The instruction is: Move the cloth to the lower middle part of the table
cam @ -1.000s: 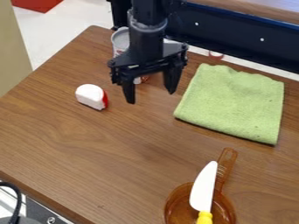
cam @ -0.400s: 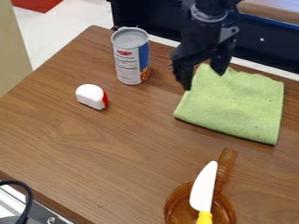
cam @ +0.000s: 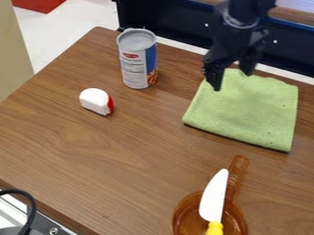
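My gripper [cam: 233,81] hangs at the upper right with its two fingers spread apart and nothing between them. It is over the back left part of the green cloth [cam: 248,112], hiding a bit of that edge. The cloth lies flat and folded in a rough square on the right side of the brown wooden table [cam: 110,160].
A tin can [cam: 137,59] stands upright at the table's back left. In front of it lies a white and red object [cam: 95,101]. Near the front is an amber pan [cam: 181,215], its handle pointing back, with a white-bladed, yellow-handled knife [cam: 215,195] across it.
From above the can's side of the table, my gripper has moved right and slightly back to the cloth's back left part. The can came into full view; the cloth stayed put.
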`<state>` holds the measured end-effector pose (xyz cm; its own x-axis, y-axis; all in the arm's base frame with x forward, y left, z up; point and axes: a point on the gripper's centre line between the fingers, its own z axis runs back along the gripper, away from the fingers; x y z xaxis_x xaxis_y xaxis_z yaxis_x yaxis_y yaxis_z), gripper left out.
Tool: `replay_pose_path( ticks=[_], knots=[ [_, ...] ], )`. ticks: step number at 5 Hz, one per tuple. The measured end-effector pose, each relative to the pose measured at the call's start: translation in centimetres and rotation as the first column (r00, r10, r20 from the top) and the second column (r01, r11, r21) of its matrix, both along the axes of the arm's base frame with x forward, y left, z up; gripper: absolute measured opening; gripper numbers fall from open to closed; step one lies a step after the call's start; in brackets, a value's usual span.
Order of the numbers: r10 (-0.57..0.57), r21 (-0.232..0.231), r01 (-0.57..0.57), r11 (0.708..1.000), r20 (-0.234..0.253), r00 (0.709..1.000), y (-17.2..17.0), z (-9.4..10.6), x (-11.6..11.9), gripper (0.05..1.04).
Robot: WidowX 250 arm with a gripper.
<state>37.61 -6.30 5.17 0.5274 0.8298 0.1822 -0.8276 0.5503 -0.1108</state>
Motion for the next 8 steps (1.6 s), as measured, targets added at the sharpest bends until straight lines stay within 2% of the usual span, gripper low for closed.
replay_pose_path(
  ticks=[1,2,3,4,5,6,7,8],
  knots=[
    [-0.236,0.017,0.238,0.971,-0.085,0.968,-0.7,-0.8,0.9,0.999],
    [-0.397,-0.023,0.398,0.917,-0.140,0.907,-1.4,-1.5,0.9,1.000],
    [-0.524,-0.029,0.528,0.849,-0.177,0.833,-1.3,-2.4,1.0,0.952],
    [-0.563,-0.032,0.565,0.824,-0.145,0.813,-1.7,-2.5,1.4,0.679],
    [-0.555,-0.022,0.556,0.831,-0.105,0.825,-2.1,-2.5,2.0,0.384],
    [-0.538,-0.031,0.538,0.842,-0.116,0.835,-2.2,-3.4,2.1,0.159],
    [-0.513,-0.014,0.514,0.857,-0.110,0.852,-2.3,-4.3,2.5,0.055],
    [-0.494,0.031,0.499,0.866,-0.094,0.864,-2.0,-4.8,3.1,0.052]
  ],
)
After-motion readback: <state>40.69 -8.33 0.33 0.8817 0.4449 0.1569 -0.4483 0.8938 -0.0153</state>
